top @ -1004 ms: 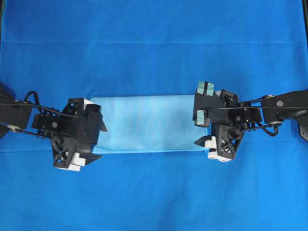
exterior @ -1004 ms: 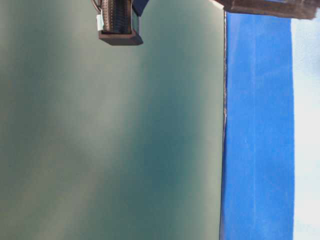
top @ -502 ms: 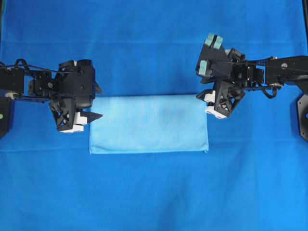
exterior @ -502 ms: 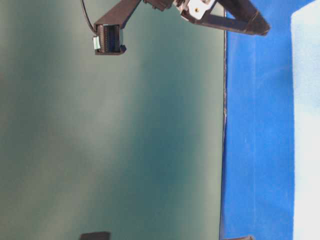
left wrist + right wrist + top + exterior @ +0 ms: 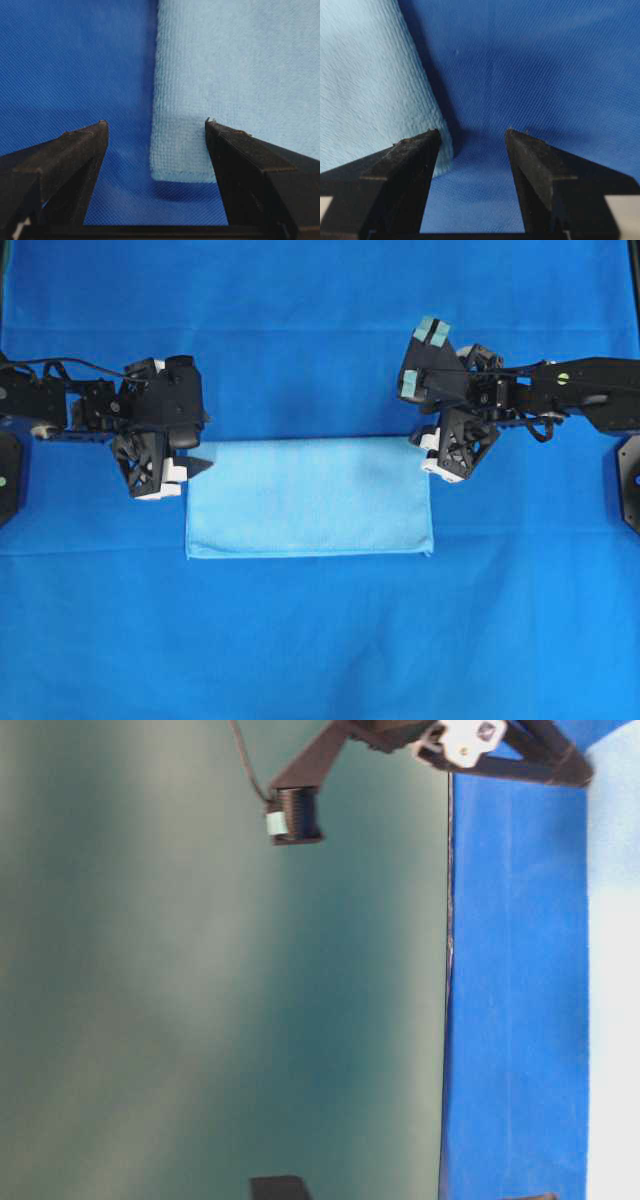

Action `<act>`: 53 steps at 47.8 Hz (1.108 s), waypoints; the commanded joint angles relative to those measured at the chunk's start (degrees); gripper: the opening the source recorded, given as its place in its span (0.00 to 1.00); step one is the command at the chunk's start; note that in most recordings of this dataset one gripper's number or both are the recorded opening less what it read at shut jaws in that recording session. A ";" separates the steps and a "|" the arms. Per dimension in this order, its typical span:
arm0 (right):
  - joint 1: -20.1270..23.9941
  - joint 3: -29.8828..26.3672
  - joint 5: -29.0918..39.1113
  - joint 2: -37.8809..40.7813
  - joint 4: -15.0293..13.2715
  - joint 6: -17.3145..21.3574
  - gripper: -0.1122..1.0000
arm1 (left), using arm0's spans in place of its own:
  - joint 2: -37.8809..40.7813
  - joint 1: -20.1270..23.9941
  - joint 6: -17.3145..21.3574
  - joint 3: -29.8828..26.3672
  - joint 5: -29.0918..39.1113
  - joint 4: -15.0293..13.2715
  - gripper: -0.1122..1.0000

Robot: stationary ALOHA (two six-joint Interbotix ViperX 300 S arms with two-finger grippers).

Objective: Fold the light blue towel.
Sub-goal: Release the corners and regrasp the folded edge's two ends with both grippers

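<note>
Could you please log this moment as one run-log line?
towel: folded rectangle, flat on table cover | left gripper: open, at towel's left far corner | right gripper: open, at right far corner | nothing held

Deep royal-blue table covering [image 5: 320,320] spans nearly the whole overhead view, w/ faint crease lines running left-right across it (one near the top, another lower down). In both wrist views its fine woven texture shows clearly. Table-level view: the covering is a blue strip at right, & a blank dull-green wall [image 5: 200,980] fills the left, approx two-thirds of that frame.
</note>
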 commanded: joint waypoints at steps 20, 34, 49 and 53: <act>0.18 -0.35 -0.88 0.35 0.26 0.18 0.61 | 1.67 0.18 0.00 -0.62 -0.18 -0.09 0.58; 1.93 0.00 -1.41 0.44 0.44 0.35 0.10 | 1.93 -0.53 -0.09 -1.05 2.90 0.00 0.13; 2.02 -0.97 0.62 -0.70 0.79 0.35 0.10 | 0.18 -0.62 -0.79 -2.20 6.42 0.00 0.13; 2.02 -1.67 2.99 -2.81 0.79 0.35 0.10 | -1.85 -0.88 -0.97 -3.08 8.70 0.00 0.13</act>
